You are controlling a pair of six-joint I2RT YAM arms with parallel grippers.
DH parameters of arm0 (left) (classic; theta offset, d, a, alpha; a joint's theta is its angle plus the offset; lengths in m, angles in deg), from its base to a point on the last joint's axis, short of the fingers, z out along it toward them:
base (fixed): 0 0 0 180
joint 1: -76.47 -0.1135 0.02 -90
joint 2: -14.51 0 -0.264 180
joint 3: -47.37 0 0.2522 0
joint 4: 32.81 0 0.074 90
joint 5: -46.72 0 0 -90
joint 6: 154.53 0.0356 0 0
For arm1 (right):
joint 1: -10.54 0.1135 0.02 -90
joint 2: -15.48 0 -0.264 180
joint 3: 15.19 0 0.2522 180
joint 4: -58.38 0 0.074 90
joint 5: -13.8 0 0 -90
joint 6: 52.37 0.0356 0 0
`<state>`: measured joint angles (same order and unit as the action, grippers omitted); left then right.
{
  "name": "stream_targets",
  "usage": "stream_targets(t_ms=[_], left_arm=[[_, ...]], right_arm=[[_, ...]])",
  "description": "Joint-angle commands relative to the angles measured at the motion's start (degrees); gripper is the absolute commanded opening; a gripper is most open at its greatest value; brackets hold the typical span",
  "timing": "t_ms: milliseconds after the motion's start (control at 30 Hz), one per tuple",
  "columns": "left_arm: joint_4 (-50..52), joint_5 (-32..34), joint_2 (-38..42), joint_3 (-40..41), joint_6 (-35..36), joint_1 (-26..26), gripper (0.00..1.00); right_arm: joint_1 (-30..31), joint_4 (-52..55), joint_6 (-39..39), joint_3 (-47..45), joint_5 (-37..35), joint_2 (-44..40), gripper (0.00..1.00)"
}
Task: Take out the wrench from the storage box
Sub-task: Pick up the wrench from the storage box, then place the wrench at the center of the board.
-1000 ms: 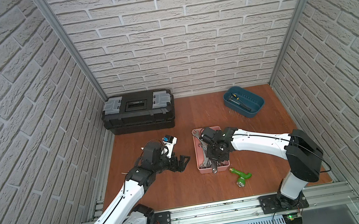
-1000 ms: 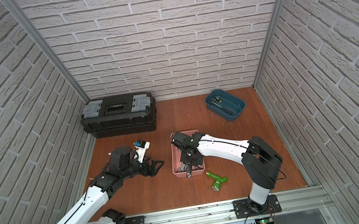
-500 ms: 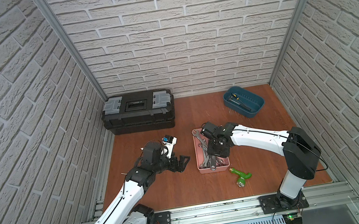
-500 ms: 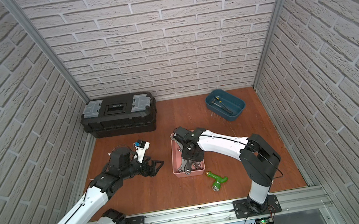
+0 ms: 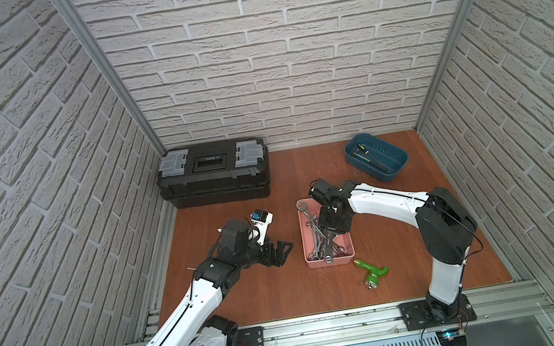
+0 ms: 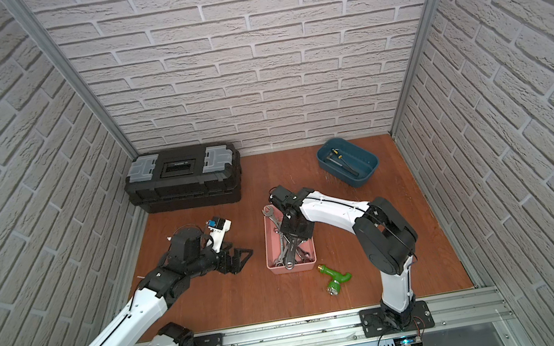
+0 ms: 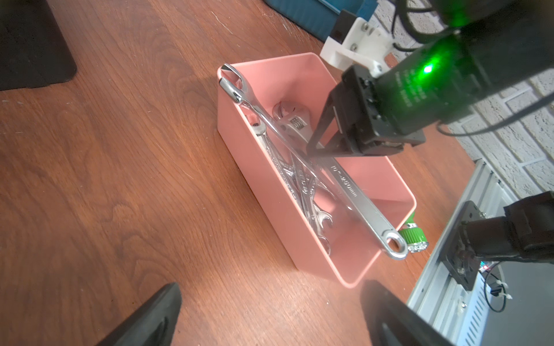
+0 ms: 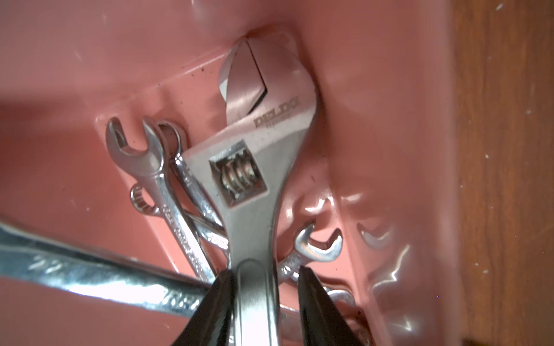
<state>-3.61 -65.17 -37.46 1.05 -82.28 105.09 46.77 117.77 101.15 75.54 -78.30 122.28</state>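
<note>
The pink storage box [image 5: 304,238] [image 6: 268,249] stands mid-table with several chrome wrenches inside. A large adjustable wrench [image 8: 254,191] [image 7: 353,194] lies along it, its ring end [image 5: 328,258] over the near wall. My right gripper [image 8: 263,271] [image 5: 330,228] reaches down into the box and straddles this wrench's handle. One finger touches the handle and a small gap shows at the other, so the gripper is open. A long combination wrench [image 7: 236,87] leans on the far corner. My left gripper [image 7: 269,284] [image 5: 279,253] hovers open and empty left of the box.
A black toolbox [image 5: 216,180] sits at the back left. A teal tray [image 5: 375,155] with small tools is at the back right. A green plastic fitting [image 5: 372,272] lies just in front of the box. An aluminium rail [image 5: 331,324] runs along the front edge.
My right gripper shifted slightly toward the far half of the box and now straddles the adjustable wrench's handle. The left arm has not moved.
</note>
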Motion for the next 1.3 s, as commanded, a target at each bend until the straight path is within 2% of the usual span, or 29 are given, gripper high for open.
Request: stream_targets(t_ms=[0, 167, 333, 700, 1133, 1267], left_arm=[[-1.03, 0.17, -0.24, 0.83, 0.45, 0.29, 0.98], [-1.26, 0.44, -0.49, 1.00, 0.53, 0.22, 0.98], [-1.63, 0.42, -0.94, 1.09, 0.19, 0.26, 0.98], [-2.35, 0.88, -1.53, 0.92, -0.44, 0.37, 0.98], [-2.39, 0.61, -2.97, -0.38, -0.14, 0.37, 0.98], [-2.36, 0.56, -2.89, -1.09, -0.10, 0.39, 0.98]], right_arm=[[-0.28, 0.86, -0.89, 1.42, -0.50, 2.71, 0.41], [-0.28, 2.00, -1.30, 2.87, -0.74, 4.54, 0.40], [-0.28, 1.95, -1.57, 3.68, -1.29, 4.13, 0.23], [1.10, 3.59, -2.29, 6.43, -2.40, -0.22, 0.03], [2.09, 4.84, -2.44, 4.32, -2.90, -8.25, 0.02], [2.14, 6.46, -4.56, 4.07, -3.66, -11.56, 0.02]])
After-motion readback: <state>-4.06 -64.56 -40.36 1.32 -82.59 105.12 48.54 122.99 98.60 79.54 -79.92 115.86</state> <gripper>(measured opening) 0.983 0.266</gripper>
